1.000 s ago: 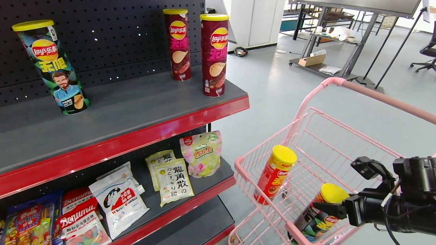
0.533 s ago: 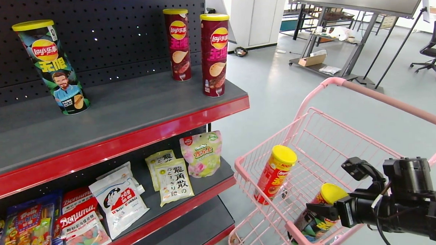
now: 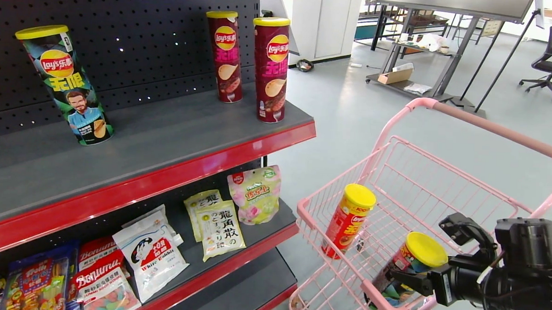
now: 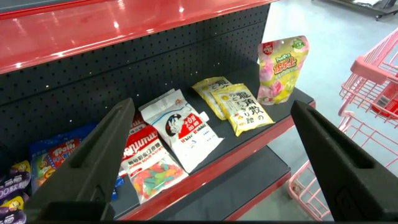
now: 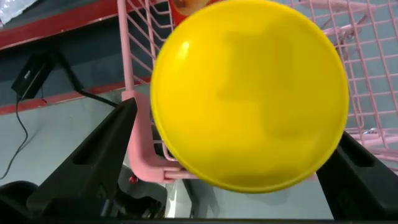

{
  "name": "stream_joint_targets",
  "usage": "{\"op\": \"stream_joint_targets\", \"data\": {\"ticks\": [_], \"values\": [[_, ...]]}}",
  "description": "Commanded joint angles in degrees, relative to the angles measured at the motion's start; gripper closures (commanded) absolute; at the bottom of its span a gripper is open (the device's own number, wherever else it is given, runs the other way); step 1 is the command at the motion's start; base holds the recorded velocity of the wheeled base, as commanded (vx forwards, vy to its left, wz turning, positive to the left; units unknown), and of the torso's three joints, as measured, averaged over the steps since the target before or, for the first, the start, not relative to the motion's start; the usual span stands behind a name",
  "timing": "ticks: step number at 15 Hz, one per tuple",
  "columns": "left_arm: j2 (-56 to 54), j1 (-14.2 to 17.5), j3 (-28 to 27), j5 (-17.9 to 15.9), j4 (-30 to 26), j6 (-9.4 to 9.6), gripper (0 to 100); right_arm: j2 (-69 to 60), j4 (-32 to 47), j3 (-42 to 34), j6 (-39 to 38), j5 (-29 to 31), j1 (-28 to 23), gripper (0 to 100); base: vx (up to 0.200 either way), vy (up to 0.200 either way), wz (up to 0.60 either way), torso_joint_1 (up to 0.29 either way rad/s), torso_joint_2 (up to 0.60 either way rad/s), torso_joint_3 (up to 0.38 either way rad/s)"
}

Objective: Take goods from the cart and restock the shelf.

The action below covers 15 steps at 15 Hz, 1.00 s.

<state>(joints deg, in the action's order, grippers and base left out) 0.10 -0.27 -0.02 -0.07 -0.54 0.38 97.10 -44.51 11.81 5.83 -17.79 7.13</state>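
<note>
Now, the right arm sits low on the right, forearm about level and pointing at the near corner of the cart (image 3: 488,127). The right gripper (image 3: 412,276) is spread wide, with one finger on each side of the can (image 3: 426,249), just under its yellow lid. The can leans in that near corner, lid tipped toward the arm. The right wrist view looks straight onto the lid, with pink cart wire behind it.

The left gripper (image 4: 211,106) is also spread wide and holds nothing. It faces the lower shelf (image 4: 249,152).

Labels:
- The can is dark with green and yellow print.
- The red can (image 3: 349,219), deeper in the cart and also leaning, is red-orange with a yellow lid.
- On the top shelf (image 3: 166,137), a green can (image 3: 65,83) stands at the left, showing a printed figure.
- Two maroon cans (image 3: 270,70) stand upright at the right end, each with a round logo.

The left wrist view gives the bags (image 4: 180,127) on the lower shelf. They are white, yellow and pale green, with Latin and East Asian lettering.
</note>
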Motion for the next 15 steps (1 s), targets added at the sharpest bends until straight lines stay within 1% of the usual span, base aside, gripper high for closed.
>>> {"op": "stream_joint_targets", "data": {"ticks": [1, 3, 4, 5, 7, 11, 13, 15], "values": [[-0.01, 0.0, 0.02, -0.01, 0.01, -0.03, 0, 0.2, -0.93, -1.53, -0.11, 0.3, 0.43, 0, 0.0, 0.0, 0.0, 0.0, 0.0, 0.0], [-0.01, 0.09, -0.06, -0.01, 0.01, -0.03, 0, 0.99, -3.3, -2.58, -0.11, 1.17, 0.43, 0, 0.0, 0.0, 0.0, 0.0, 0.0, 0.0], [-0.01, 0.09, -0.06, -0.01, 0.01, -0.03, 0, 0.99, -3.3, -2.58, -0.11, 1.17, 0.43, 0, 0.0, 0.0, 0.0, 0.0, 0.0, 0.0], [-0.01, 0.0, 0.02, -0.01, 0.01, -0.03, 0, 2.04, -6.29, -3.38, -0.2, 2.32, 0.43, 0, 0.0, 0.0, 0.0, 0.0, 0.0, 0.0], [-0.01, 0.0, 0.02, -0.01, 0.01, -0.03, 0, 2.75, -8.4, -3.9, -1.52, 3.64, 0.43, 0, 0.0, 0.0, 0.0, 0.0, 0.0, 0.0], [-0.01, 0.0, 0.02, -0.01, 0.01, -0.03, 0, 3.71, -8.67, -4.52, -1.87, 3.72, 0.78, 0, 0.0, 0.0, 0.0, 0.0, 0.0, 0.0], [-0.01, 0.0, 0.02, -0.01, 0.01, -0.03, 0, 5.56, -11.13, -4.25, -1.78, 3.81, 0.95, 0, 0.0, 0.0, 0.0, 0.0, 0.0, 0.0], [-0.01, 0.0, 0.02, -0.01, 0.01, -0.03, 0, 9.16, -15.7, -4.34, -2.4, 6.01, 2.36, 0, 0.0, 0.0, 0.0, 0.0, 0.0, 0.0]]}}
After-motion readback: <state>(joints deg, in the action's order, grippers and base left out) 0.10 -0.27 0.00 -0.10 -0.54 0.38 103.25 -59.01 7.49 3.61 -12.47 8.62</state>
